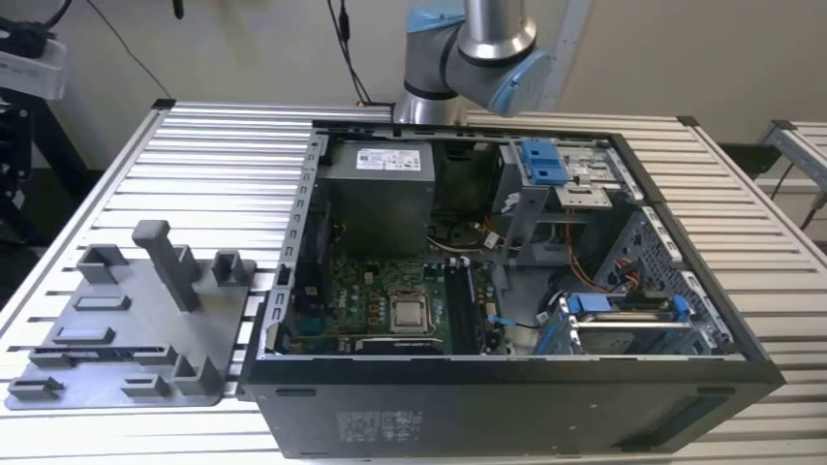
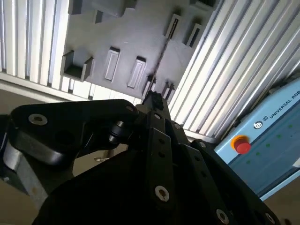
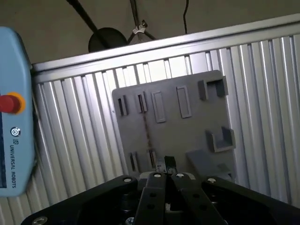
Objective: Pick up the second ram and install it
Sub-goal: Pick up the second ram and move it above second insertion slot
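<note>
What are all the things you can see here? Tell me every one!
table: one, silver, slatted, under everything
computer case: one, black, open on top, on the table
motherboard: one, green, inside the case
power supply: one, grey box, inside the case
tray: one, grey, on the table at the exterior view's left of the case
second ram: one, dark thin stick, resting in the tray
control pendant: one, blue with a red button, beside the table
robot arm: one, silver and blue, behind the case
claw: one, black, pointing toward the tray
</note>
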Motion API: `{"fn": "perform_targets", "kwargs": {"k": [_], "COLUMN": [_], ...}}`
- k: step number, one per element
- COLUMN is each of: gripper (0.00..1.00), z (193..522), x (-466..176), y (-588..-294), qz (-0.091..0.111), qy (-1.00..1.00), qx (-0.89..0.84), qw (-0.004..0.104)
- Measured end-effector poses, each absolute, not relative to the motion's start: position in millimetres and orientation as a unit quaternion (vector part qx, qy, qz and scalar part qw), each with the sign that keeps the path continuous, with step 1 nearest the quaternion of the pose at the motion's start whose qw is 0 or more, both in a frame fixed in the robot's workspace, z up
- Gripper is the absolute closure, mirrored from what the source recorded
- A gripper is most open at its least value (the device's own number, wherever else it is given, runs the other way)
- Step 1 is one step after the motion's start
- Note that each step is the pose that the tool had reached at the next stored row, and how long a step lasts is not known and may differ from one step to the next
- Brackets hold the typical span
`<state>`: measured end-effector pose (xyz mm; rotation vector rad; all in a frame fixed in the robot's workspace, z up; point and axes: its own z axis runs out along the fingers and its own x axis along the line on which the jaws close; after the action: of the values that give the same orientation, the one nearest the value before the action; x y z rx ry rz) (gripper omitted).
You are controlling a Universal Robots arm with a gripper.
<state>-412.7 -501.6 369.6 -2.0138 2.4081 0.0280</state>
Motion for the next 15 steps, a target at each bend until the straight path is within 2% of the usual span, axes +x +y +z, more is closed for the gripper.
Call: {"fn": "perform_targets", "kwargs": {"k": [15], "gripper": [0.89], "z": [366.7], "x": [-412.7], "y": [-501.6], "qz": [0.009], "qy": [0.714], "qx": [-0.7], "qw": [0.0]}}
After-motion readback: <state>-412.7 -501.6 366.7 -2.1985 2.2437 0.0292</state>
